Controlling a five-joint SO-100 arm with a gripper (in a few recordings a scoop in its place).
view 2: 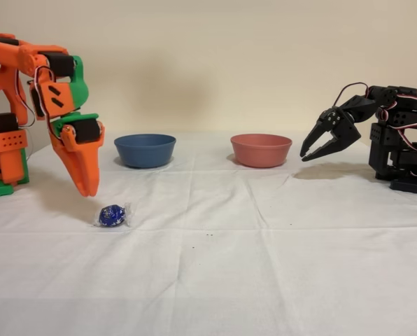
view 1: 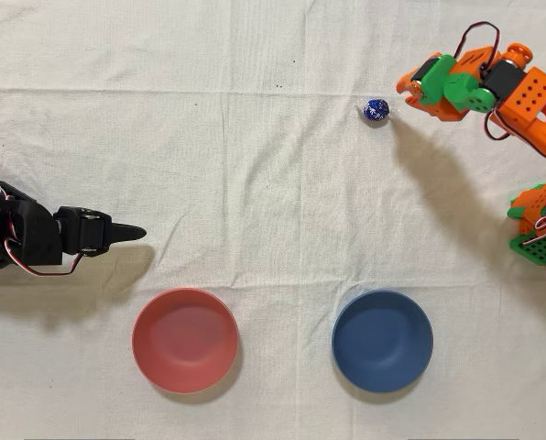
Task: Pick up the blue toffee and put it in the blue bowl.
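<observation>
The blue toffee [view 1: 376, 111] [view 2: 112, 215] lies on the white cloth, a small shiny dark-blue ball with clear twisted ends. My orange gripper [view 1: 404, 86] [view 2: 89, 190] points down just beside it, to its right in the overhead view and above-left of it in the fixed view. The tips hang a little above the cloth and do not touch the sweet. The jaws are slightly open with nothing between them. The blue bowl [view 1: 382, 340] [view 2: 145, 150] stands empty, well apart from the toffee, toward the lower edge of the overhead view.
A pink-red bowl [view 1: 184, 339] [view 2: 261, 150], the same size and also empty, stands beside the blue one. The idle black arm [view 1: 35, 240] [view 2: 397, 140] sits at the opposite side of the table. The cloth [view 1: 255, 165] is creased.
</observation>
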